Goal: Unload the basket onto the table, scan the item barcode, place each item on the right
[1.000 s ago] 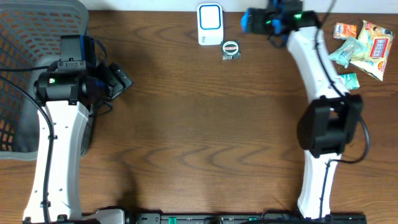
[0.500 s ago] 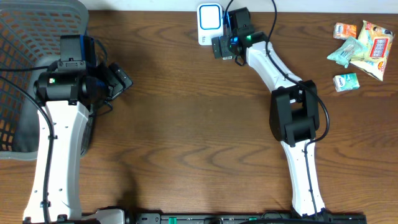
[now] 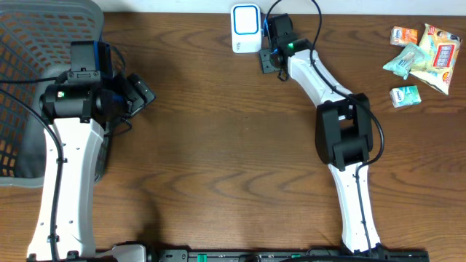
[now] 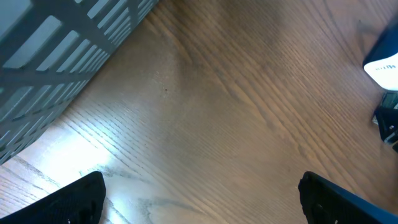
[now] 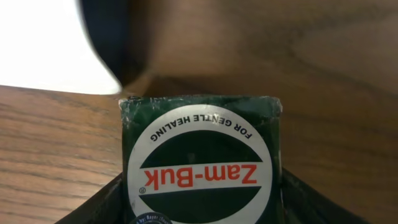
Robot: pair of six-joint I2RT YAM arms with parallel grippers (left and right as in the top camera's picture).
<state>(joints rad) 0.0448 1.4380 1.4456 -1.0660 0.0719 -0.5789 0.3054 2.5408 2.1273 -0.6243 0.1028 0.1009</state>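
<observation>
The item is a dark green Zam-Buk box with a white round label, lying on the table beside the white and blue barcode scanner. My right gripper is down over the box. In the right wrist view its black fingers press against both sides of the box, and the scanner is a white blur at the upper left. My left gripper hangs open over bare wood near the basket, far from the box.
A grey mesh basket fills the left edge of the table. Several snack packets lie at the back right, with a small teal packet in front of them.
The right arm came down onto the box by the scanner, and its jaws closed in on the box's sides. The left arm has not moved.
</observation>
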